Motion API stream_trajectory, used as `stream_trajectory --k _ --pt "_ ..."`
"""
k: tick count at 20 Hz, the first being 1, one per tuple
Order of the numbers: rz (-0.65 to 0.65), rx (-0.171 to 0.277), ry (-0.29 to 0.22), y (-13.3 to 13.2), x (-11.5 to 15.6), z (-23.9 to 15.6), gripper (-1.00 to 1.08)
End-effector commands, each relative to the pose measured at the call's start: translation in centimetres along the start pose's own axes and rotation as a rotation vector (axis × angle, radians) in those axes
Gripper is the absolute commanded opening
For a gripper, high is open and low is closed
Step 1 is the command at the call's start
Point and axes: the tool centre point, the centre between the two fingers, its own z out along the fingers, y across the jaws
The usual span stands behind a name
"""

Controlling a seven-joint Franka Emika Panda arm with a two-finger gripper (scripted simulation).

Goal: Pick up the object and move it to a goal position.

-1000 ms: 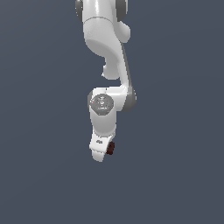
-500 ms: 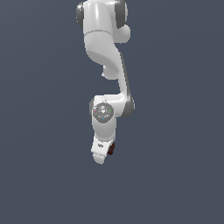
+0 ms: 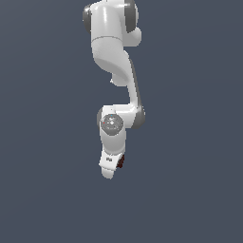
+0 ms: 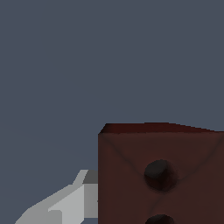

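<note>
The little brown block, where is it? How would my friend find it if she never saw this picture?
Start at the big white robot arm hanging down the middle of the plain grey scene and follow it to its lowest end, the gripper. Tucked against that white end is the block, a tiny sliver from outside. It is the only dark reddish-brown thing, and the wrist view shows dark round holes on its face.
</note>
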Motion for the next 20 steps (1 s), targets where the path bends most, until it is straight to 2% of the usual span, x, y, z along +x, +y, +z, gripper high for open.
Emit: stream_trajectory --k 1,10,20 --pt "0.000 -0.001 0.000 0.0 0.0 0.0 -1.00" --pt "0.000 0.000 0.000 0.1 0.6 -0.4 -1.00" --pt "0.000 0.000 0.001 1.2 6.2 -3.8 -1.00"
